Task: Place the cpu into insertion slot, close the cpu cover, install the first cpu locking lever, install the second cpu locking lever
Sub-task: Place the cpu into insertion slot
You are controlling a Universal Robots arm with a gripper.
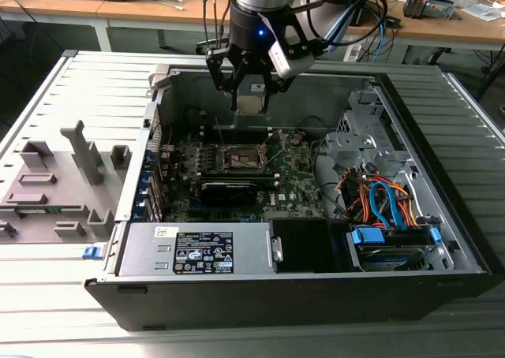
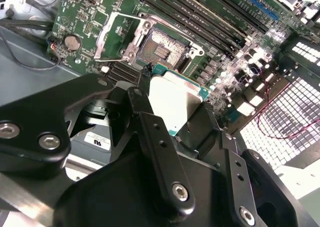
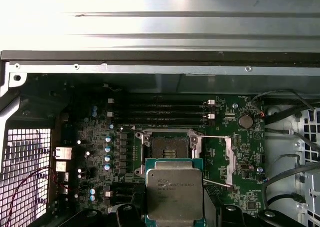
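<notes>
In the exterior view your gripper [image 1: 251, 90] hangs over the open computer case [image 1: 316, 291]. Its fingers are closed on the cpu [image 1: 251, 104], which is held above the green motherboard [image 1: 296, 177] and clear of the insertion slot [image 1: 243, 159] below it. In the second wrist view you can see why the hold suits the job. The fingers [image 2: 150, 132] pinch the cpu [image 2: 172, 104] by two opposite edges, so its metal top is left bare and it is carried flat, ready to go down level. The insertion slot [image 2: 162, 47] lies uncovered just beyond it, and the cpu cover [image 2: 117, 34] is swung up and aside, so nothing bars the way. In the first wrist view the cpu [image 3: 175, 192] lines up squarely with the insertion slot [image 3: 170, 149], near it but apart from it. The cpu cover [image 3: 229, 159] lies open to one side. By my judgement the placing is under way and not yet done.
</notes>
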